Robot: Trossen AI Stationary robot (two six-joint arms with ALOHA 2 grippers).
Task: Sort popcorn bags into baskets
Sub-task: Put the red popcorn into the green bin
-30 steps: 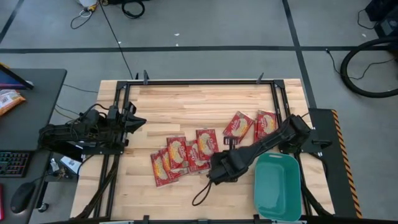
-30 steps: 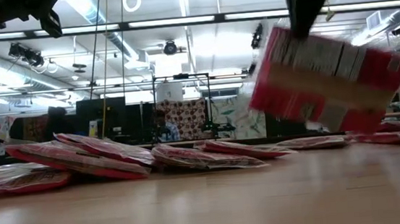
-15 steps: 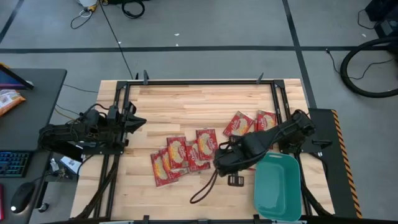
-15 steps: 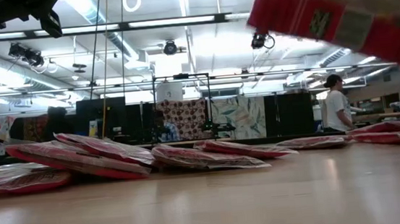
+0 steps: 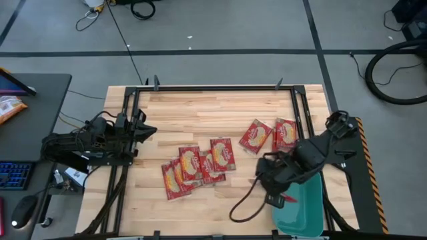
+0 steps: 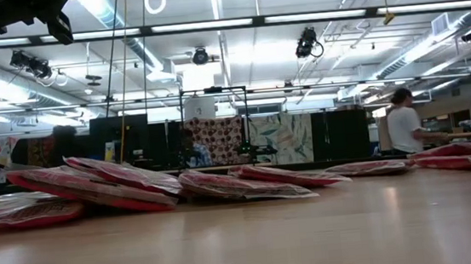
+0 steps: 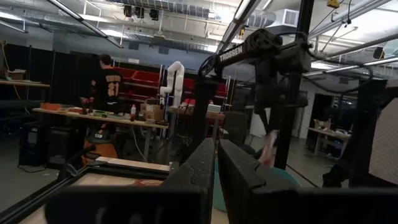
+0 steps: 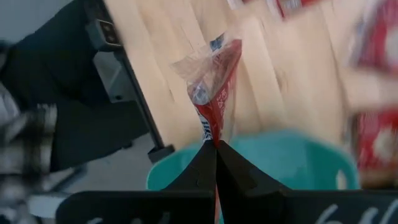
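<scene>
**Packet held edge-on above the tub**

The right claw (image 8: 216,144) is pressed together on the thin sealed edge of one popcorn bag (image 8: 214,93), which is seen edge-on in the right wrist view, with the teal tub (image 8: 292,155) below it. From above, the same claw (image 5: 283,199) is placed over the tub's (image 5: 313,212) far-left corner, at about five o'clock on the table (image 5: 200,113). The left claw (image 7: 215,163) is parked inside the table's nine o'clock edge, its fingers nearly together and nothing held between them.

Eight red packets are left on the wood: a fanned, overlapping cluster (image 5: 198,167) at about six o'clock and a group of three at about two o'clock, beside the right arm.

The likeliest failure is judged to be a release over the rim. The grip is taken on a narrow crimped seam, so the slick film could slide out early, or the flat packet could land on the raised rim and tip onto the table. How far inside the wall the packet hangs cannot be settled, since the wrist view is smeared.

The packets are flat, glossy rectangles of thin film, lightly puffed and limp at the edges. The tub is smooth moulded plastic with rounded corners. The table is pale planked wood within a dark metal frame.
</scene>
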